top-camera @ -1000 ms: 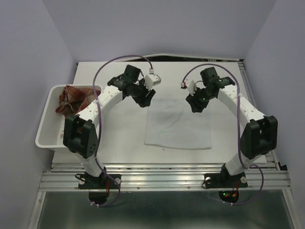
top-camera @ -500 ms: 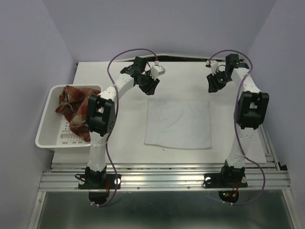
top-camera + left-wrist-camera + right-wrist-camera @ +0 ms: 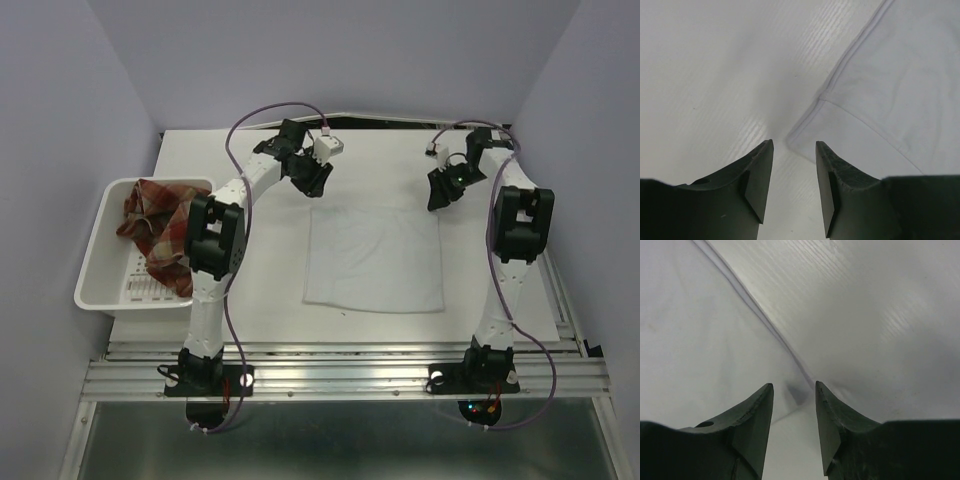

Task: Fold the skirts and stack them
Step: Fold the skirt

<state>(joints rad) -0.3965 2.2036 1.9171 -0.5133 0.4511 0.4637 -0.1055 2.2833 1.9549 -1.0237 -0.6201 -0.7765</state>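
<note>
A white skirt (image 3: 375,258) lies flat in the middle of the table as a rough rectangle. My left gripper (image 3: 316,186) is open and empty at the skirt's far left corner. In the left wrist view that corner (image 3: 802,140) lies just beyond the gap between my fingertips (image 3: 794,146). My right gripper (image 3: 438,196) is open and empty at the far right corner. In the right wrist view the skirt's edge (image 3: 700,340) runs down into the gap between the tips (image 3: 794,386). A red plaid skirt (image 3: 152,228) lies crumpled in the bin.
A white plastic bin (image 3: 98,262) stands at the table's left edge. The table's right edge has a metal rail (image 3: 555,290). Purple cables (image 3: 270,110) loop above both arms.
Both arms have reached farther back and stretched out. In the last half second the right gripper has come down toward the skirt's far right corner, while the left has hardly moved.
</note>
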